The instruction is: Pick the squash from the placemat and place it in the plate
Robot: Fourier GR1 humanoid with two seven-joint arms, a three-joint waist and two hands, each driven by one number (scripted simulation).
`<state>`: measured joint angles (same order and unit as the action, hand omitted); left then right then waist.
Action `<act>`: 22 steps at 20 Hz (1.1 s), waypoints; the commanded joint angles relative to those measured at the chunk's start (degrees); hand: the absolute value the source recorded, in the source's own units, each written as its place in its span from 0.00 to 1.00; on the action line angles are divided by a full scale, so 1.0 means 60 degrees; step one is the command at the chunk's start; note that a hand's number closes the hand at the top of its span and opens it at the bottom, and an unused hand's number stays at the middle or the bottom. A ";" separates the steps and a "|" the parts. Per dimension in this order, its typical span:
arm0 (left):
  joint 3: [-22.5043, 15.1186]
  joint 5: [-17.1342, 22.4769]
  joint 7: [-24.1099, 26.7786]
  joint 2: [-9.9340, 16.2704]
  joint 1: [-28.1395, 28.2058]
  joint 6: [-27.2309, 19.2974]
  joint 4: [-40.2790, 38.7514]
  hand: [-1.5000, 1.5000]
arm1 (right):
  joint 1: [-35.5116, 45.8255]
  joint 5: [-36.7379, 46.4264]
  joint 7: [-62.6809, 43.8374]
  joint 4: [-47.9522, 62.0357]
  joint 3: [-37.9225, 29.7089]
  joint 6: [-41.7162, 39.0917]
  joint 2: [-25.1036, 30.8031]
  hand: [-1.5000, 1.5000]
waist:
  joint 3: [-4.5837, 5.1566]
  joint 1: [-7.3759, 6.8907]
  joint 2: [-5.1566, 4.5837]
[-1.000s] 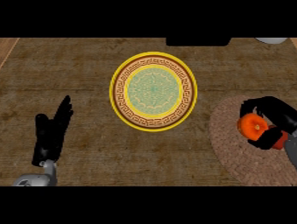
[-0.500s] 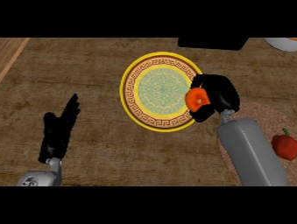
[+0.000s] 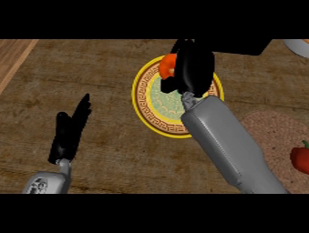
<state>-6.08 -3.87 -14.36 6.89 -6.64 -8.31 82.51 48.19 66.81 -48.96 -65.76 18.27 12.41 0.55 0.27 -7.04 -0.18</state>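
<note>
1. Head view: your right hand has its fingers curled round the squash, over the plate's far rim.
2. You're at placing; next, lower and uncurl.
3. Left hand rests, fingers straight.

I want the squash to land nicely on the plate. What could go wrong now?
1. The right hand holds the squash over the plate's far rim, not its middle. Let go there, it might roll off onto the counter.
2. The forearm lies across the plate, so pulling back low could nudge it.
3. The red pepper on the placemat sits beside the forearm and might get bumped.
</note>
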 commanded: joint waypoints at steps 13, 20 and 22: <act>0.0312 0.0073 0.0286 0.0077 0.0100 -0.0016 -0.0172 0.50 | 0.2543 -0.0143 -0.4809 0.2482 0.1443 0.1464 -0.0086 1.00 | -0.0032 0.0502 -0.0067; 0.0362 0.0004 0.0595 0.0089 0.0544 -0.0077 -0.0100 0.50 | 0.2048 -0.0931 -0.4119 0.3647 0.1289 0.1982 -0.0086 1.00 | -0.0037 0.0650 -0.0071; 0.0364 -0.0007 0.0470 -0.0140 0.0247 -0.0275 -0.0187 0.50 | 0.1885 -0.1650 -0.3890 0.3716 0.1101 0.1744 -0.0086 1.00 | -0.0040 0.0688 -0.0068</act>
<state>-4.08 -3.73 -12.11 6.81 -4.72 -9.25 82.09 60.35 61.54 -64.99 -45.40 25.49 20.42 0.63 0.05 -3.51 -0.63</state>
